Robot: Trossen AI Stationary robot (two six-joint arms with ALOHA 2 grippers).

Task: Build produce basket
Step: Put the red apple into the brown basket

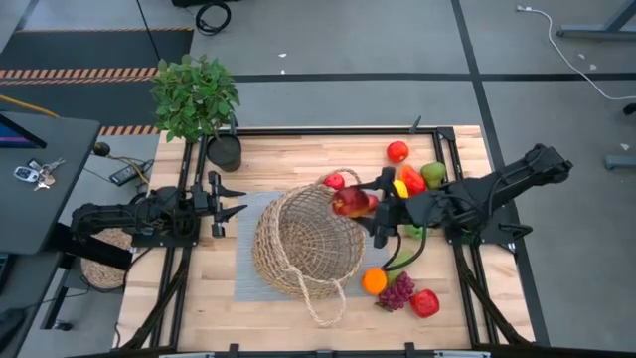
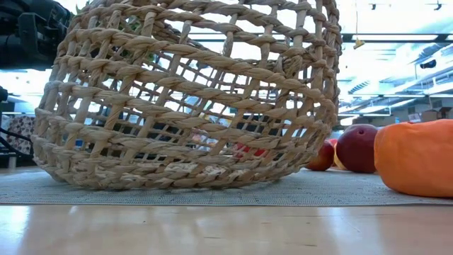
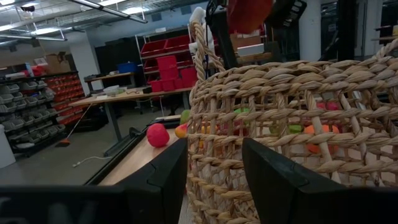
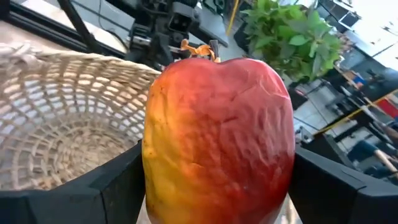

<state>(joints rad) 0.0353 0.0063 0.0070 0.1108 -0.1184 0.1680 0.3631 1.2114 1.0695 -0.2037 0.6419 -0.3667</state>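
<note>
One basket (image 1: 303,239) (tipped) mouth facing right gripper's (image 1: 360,204) apple (image 1: 350,203).

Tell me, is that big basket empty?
Looks empty: the right wrist view shows the basket's bare woven bottom, though not all of it.

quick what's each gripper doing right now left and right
Left gripper: open, empty, beside the basket.
Right gripper: shut on a red-yellow apple at the basket's rim.

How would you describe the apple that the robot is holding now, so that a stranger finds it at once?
Find the big wicker basket mid-table. At its right rim, the right gripper holds a red-and-yellow apple above the opening. It alone is off the table; the other produce lies on the wood and the grey mat.
</note>
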